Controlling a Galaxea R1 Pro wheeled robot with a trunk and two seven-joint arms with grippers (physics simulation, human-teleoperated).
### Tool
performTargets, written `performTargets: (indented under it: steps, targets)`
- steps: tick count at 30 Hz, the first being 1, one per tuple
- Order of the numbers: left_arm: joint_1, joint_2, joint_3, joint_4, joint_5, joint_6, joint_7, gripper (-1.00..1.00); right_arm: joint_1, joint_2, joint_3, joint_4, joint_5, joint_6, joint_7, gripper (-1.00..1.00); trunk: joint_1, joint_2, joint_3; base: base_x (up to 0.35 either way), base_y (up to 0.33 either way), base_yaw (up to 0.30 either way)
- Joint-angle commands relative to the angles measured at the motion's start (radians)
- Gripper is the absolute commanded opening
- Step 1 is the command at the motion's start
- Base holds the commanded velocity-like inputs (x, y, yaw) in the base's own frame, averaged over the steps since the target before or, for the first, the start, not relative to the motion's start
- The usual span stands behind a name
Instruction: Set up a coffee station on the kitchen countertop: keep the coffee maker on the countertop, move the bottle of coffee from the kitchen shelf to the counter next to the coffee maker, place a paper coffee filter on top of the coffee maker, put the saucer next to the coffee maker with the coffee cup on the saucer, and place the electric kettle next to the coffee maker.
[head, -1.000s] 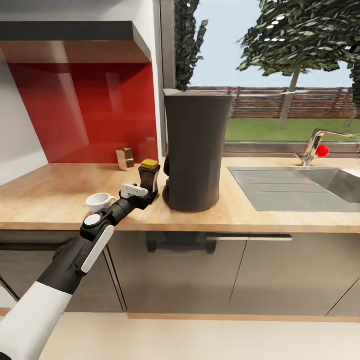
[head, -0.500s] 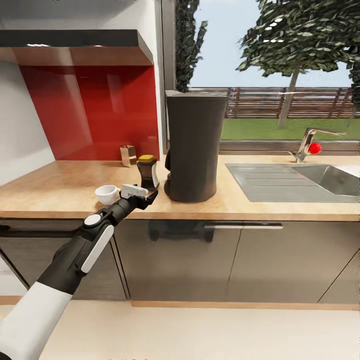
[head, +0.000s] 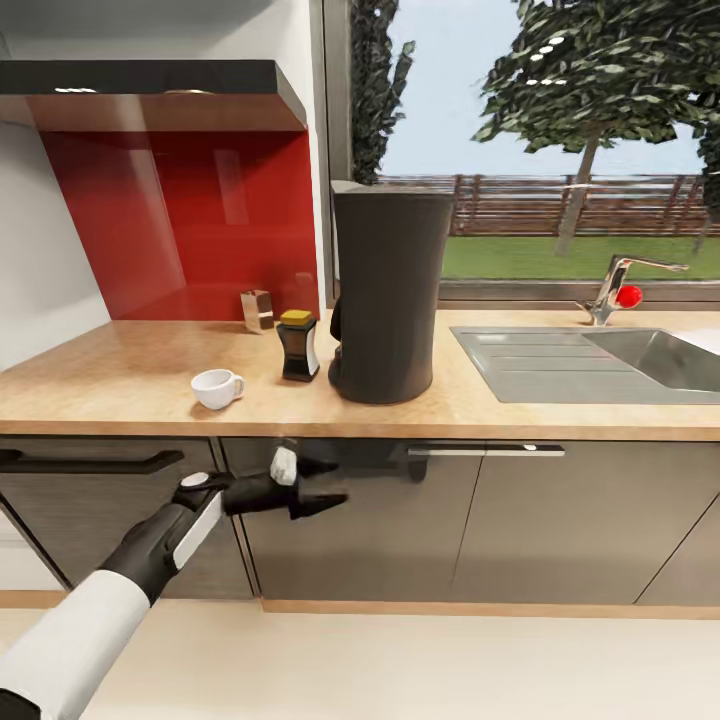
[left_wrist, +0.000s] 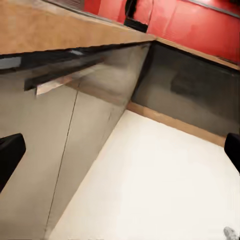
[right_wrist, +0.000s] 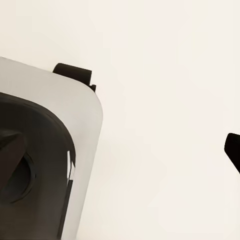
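Note:
On the light wood kitchen countertop (head: 120, 375) stands the tall dark grey coffee maker (head: 385, 290). Just to its left, a small gap away, the bottle of coffee (head: 298, 346) stands upright, brown with a yellow lid. The white coffee cup (head: 217, 388) sits further left on the bare wood. The dark kitchen shelf (head: 150, 78) hangs at the upper left. My left gripper (head: 325, 482) is open and empty, below the counter edge in front of the cabinet fronts; in the left wrist view (left_wrist: 120, 152) it faces cabinets and floor. My right gripper (right_wrist: 120, 147) is open over the floor.
A steel sink (head: 640, 360) with a faucet (head: 620, 290) is set into the counter at the right. A small brown block (head: 257, 310) stands by the red backsplash. Dark grey cabinet fronts (head: 420, 530) run below. My base (right_wrist: 45, 165) shows in the right wrist view.
My left gripper was at the bottle of coffee on the counter; it has let go, drawn back and dropped below the counter edge. The bottle stands by the coffee maker.

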Motion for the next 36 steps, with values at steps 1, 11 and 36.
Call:
performTargets:
  steps: [1, 11, 36]
  targets:
    - [-0.001, 0.001, -0.009, 0.045, 0.011, -0.01, -0.021, 1.0, -0.001, -0.001, 0.003, 0.001, 0.001, -0.003, 0.0, 1.0, 0.0, -0.001, -0.001, 0.0, 0.0, 0.0]
    - [-0.001, 0.001, -0.032, 0.705, 0.01, -0.322, -0.295, 1.0, -0.001, -0.002, 0.001, -0.002, -0.001, -0.004, 0.003, 1.0, 0.0, -0.001, -0.001, 0.0, 0.0, 0.0]
    - [0.411, 0.058, 0.005, 0.859, 0.05, -0.401, 0.152, 1.0, -0.001, -0.001, -0.001, -0.003, -0.001, -0.003, 0.002, 1.0, 0.0, -0.001, -0.001, 0.0, 0.0, 0.0]
